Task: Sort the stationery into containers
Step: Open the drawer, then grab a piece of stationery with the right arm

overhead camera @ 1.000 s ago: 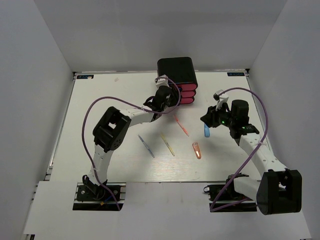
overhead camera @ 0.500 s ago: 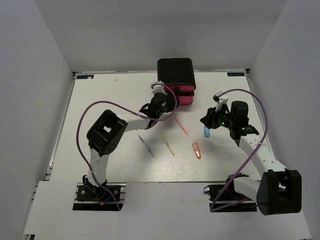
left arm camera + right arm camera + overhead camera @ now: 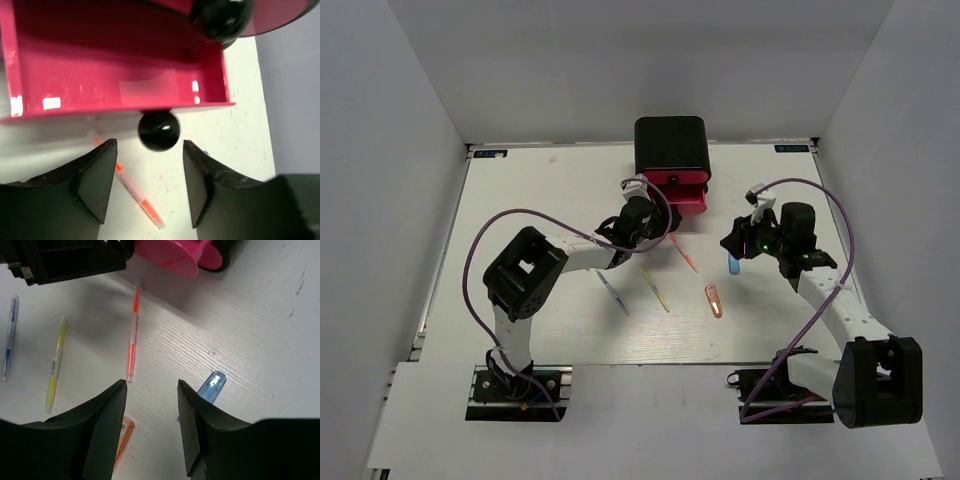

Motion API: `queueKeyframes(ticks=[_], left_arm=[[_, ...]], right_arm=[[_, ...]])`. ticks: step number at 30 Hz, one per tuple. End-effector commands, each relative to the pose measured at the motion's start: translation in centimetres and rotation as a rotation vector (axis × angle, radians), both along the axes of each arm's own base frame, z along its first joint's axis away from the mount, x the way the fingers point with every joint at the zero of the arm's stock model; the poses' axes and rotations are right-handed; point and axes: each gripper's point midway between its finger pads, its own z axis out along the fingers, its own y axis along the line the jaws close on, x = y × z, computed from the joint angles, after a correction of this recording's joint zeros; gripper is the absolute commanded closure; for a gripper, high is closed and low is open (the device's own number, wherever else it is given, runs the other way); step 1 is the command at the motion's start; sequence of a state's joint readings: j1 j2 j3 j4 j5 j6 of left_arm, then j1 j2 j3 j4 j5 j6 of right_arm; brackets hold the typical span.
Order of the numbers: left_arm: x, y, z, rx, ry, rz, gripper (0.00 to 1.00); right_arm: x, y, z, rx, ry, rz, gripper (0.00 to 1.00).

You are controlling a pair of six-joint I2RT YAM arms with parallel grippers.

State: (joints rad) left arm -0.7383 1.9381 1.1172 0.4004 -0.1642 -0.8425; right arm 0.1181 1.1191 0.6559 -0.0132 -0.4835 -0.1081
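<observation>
The black cabinet stands at the back, its bottom pink drawer pulled out. In the left wrist view that drawer shows a bare pink floor, its black knob just beyond my open left gripper, not touched. An orange pen lies under the left fingers. My right gripper is open and empty above the table, with a blue marker to its right and an orange marker to its lower left. The left gripper and right gripper both show from above.
On the table lie the orange pen, a yellow pen, a blue-grey pen, the blue marker and the orange marker. Grey walls close in the left, right and back. An upper drawer's knob overhangs the open drawer.
My left gripper has drawn back toward the near side and the bottom drawer has come out with it. The right arm has barely moved.
</observation>
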Motion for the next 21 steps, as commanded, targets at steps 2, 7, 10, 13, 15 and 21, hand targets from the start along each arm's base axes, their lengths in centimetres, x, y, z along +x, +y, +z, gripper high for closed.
queueKeyframes(ticks=[2,7,10,13,15,21], left_arm=[[-1.1,0.5,2.4,-0.015,-0.001,-0.003,0.3],[-1.9,1.0,3.8,-0.013,0.005,-0.012,0.25],[-2.6,1.5,5.3,-0.021,0.002,-0.021,0.23],[-4.4,2.8,6.4,-0.002,0.002,-0.022,0.23],[-5.4,4.2,6.2,0.018,0.014,-0.007,0.22],[-8.4,8.8,7.1,0.029,0.025,0.08,0.1]], right_arm=[[-0.2,-0.8,-2.2,-0.038,0.091,-0.045,0.48],[0.0,-1.9,-4.4,-0.1,0.198,-0.095,0.47],[-0.2,-2.6,-6.1,-0.143,0.268,-0.125,0.46],[0.6,-3.6,-6.8,-0.188,0.283,-0.175,0.46],[0.9,-4.5,-7.6,-0.233,0.305,-0.22,0.44],[1.7,-5.1,-8.8,-0.285,0.338,-0.239,0.46]])
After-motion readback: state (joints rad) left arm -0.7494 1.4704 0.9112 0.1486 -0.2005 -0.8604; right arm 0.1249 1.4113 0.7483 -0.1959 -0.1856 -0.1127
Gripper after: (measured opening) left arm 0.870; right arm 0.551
